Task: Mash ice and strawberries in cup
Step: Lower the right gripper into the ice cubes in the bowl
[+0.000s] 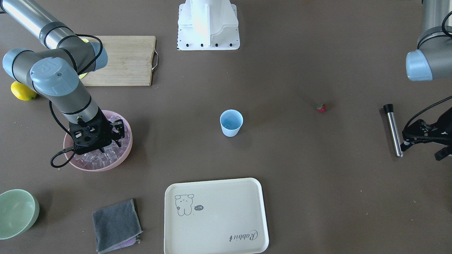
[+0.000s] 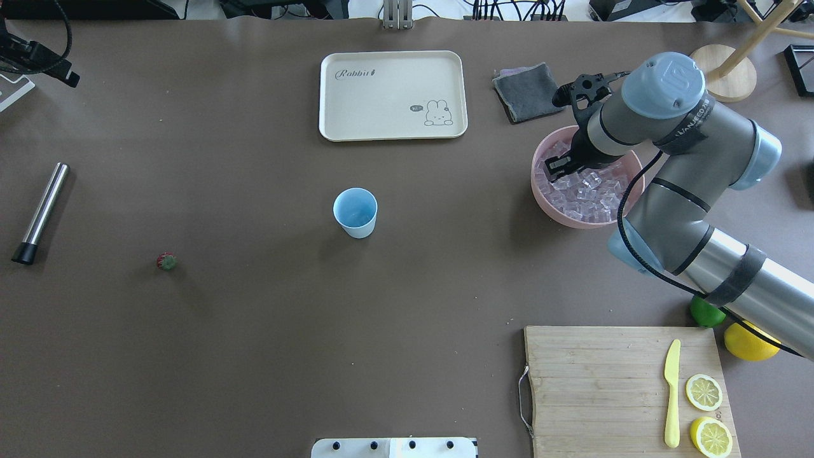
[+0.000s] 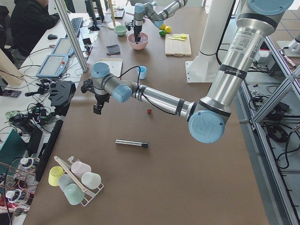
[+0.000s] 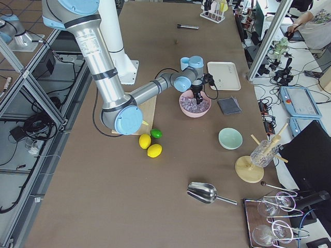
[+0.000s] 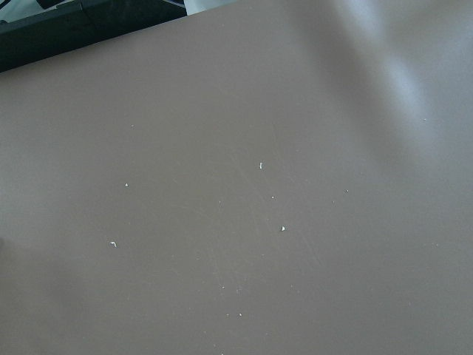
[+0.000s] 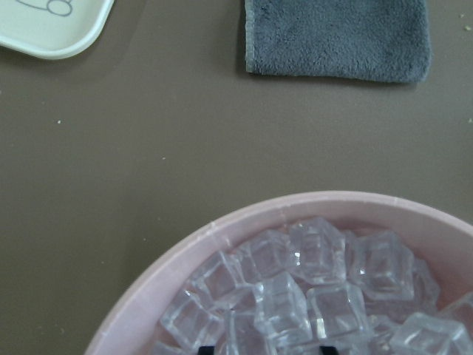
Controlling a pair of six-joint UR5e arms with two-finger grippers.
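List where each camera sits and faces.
Front-facing: across the table, facing the robot's base; right arm at view's left.
Overhead: behind the robot, looking forward-down; right arm at view's right.
Exterior left: table's left end; left arm near.
Exterior right: right end; right arm near.
Left wrist: down at the table; no body.
Right wrist: down at ice; end effector's fingertips show.
Front-facing and overhead share the cup.

The cream tray (image 2: pixel 394 95) bears "Rabbit" in script at its ten o'clock corner; lettering on my right arm (image 2: pixel 690 124) is too small to read.
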